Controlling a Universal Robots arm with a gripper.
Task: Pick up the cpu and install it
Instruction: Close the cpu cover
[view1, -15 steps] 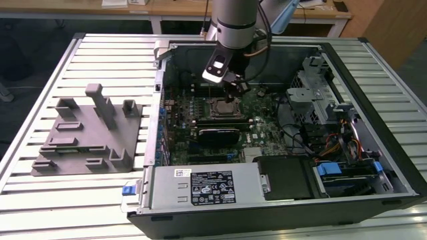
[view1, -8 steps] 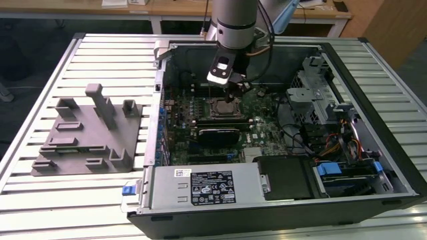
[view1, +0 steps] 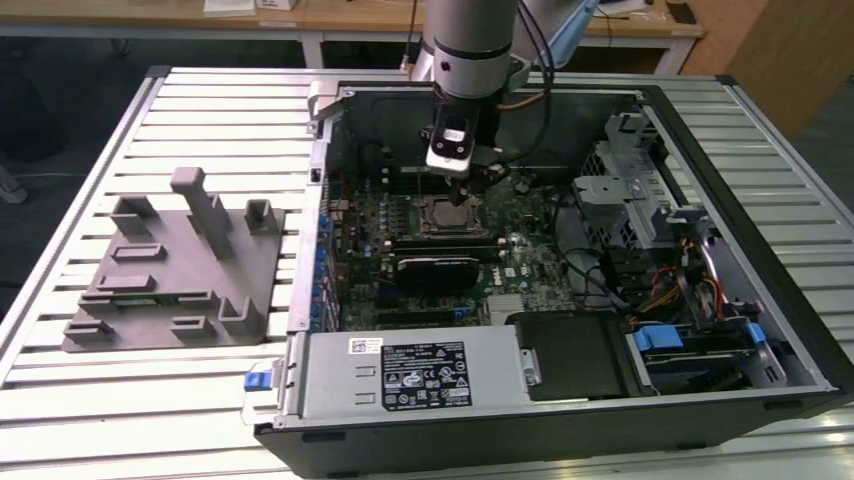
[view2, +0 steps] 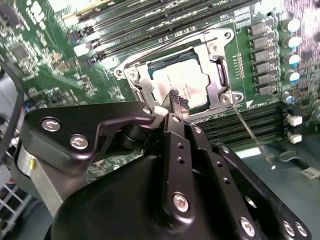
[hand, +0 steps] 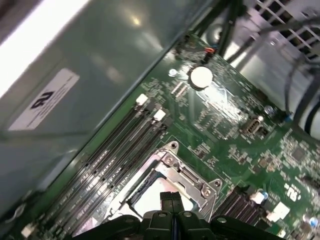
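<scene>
Gripper (view2: 176, 98) is hanging over the socket w/ its two black fingers pressed together, so narrow, w/ nothing between them. Tips are sitting right at the top of the cpu (view2: 175, 77); can't tell if they're touching it or hovering just above. In the exterior view the arm is reaching straight down into the open PC case (view1: 801, 330), roughly mid-board.

Progress, judging from how things lie: pick-up and placement look done. The cpu is lying flat and square inside the socket frame (view2: 220, 75) on the motherboard (view1: 521, 240), pale metal top facing up, frame running all round it. In the first wrist view the same pale top (hand: 147, 202) is showing just beside the gripper's tips (hand: 171, 196). What seems left is locking it in: the thin wire lever (view2: 252, 137) is sticking out away from the socket over the board, prob. not latched, tho I can't say for sure.

Containers: the case is lying on its side on the slatted bench (view1: 80, 400), lid off. It's holding the board, a black finned module (view1: 434, 270) just below the socket, a silver power supply (view1: 407, 372) at the near edge, and drive bays w/ cables on the exterior view's right. Memory slots (hand: 115, 165) are running beside the socket. The grey fixture (view1: 174, 265) is sitting on the bench well apart from the case, on the exterior view's left.
</scene>
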